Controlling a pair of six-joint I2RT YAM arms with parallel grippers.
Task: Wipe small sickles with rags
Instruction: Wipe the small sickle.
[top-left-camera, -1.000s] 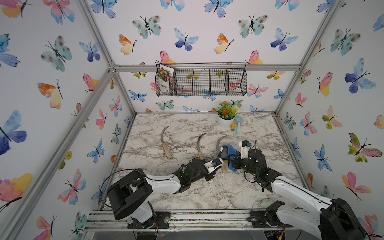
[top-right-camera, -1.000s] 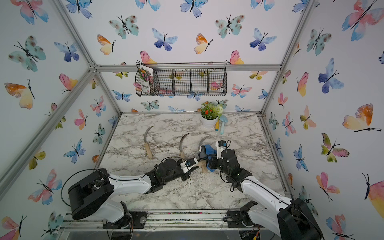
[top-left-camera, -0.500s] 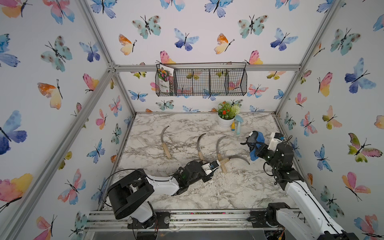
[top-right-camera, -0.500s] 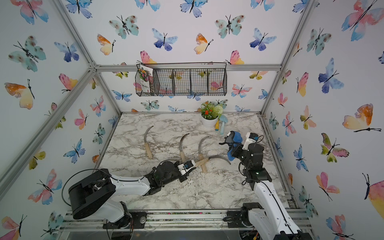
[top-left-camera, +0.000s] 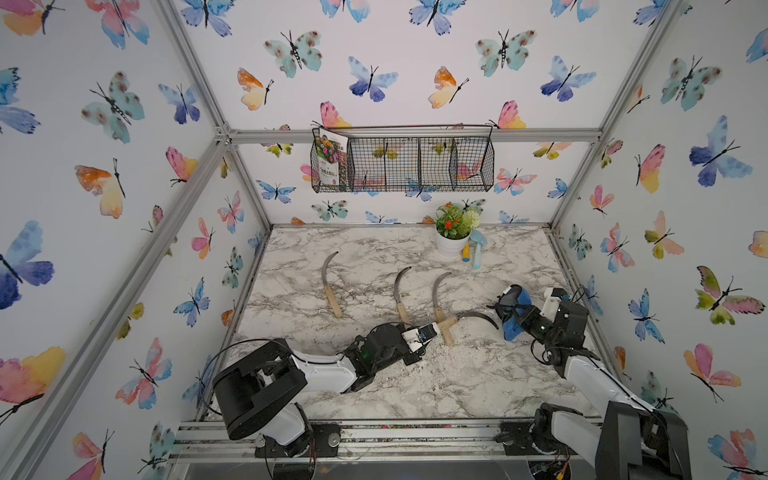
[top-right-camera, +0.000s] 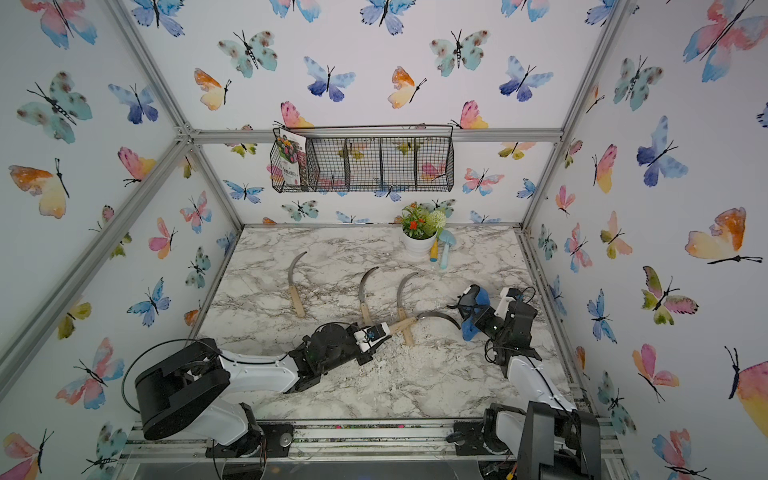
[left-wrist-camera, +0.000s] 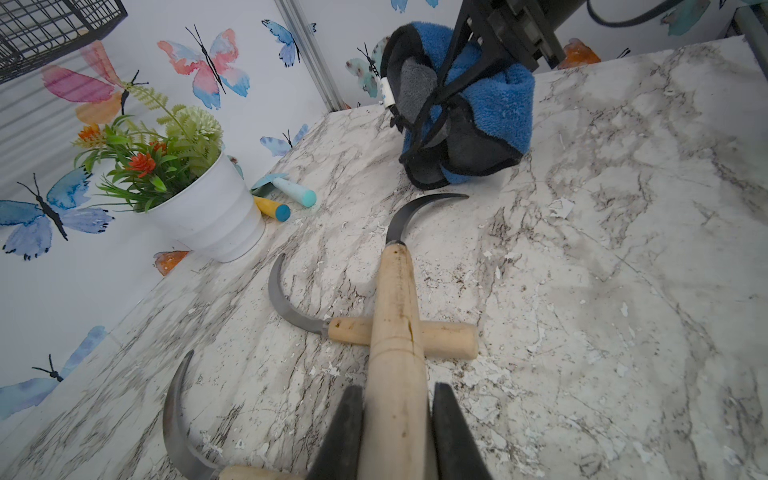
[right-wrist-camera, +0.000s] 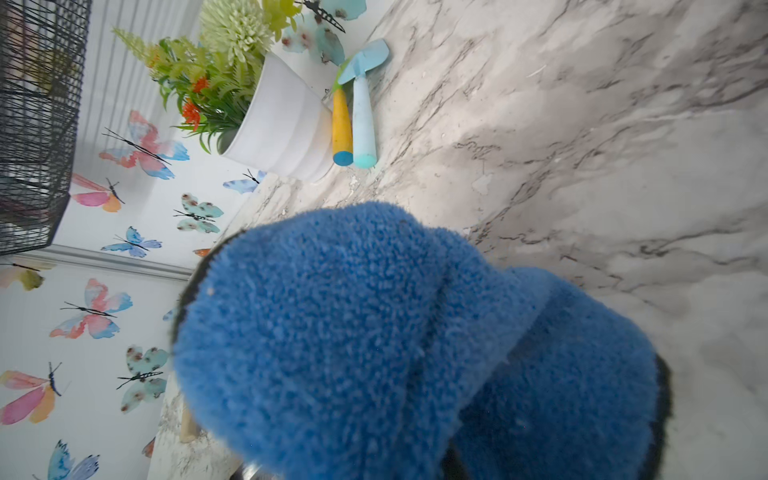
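The right gripper (top-left-camera: 505, 309), clamped on the rag (top-left-camera: 512, 330), is hovering just beside the tip of the sickle (top-left-camera: 478, 316), which the left gripper (top-left-camera: 432, 331) is gripping by its handle. Having swept off the blade, it is probably finishing that stroke, with three other sickles (top-left-camera: 395, 289) lying nearby.

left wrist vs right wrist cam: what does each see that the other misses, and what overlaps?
Left wrist only: three sickles. The held sickle is clamped by its handle in the left jaws and crosses over a second sickle; a third sickle lies beside them. It also shows the right jaws pinching the rag from outside.
Right wrist only: the trowel with its whole blade; the rag fills most of the frame, no sickle blade visible.
Both: rag, trowel handle, yellow-handled tool, flower pot, wire basket, marble table.
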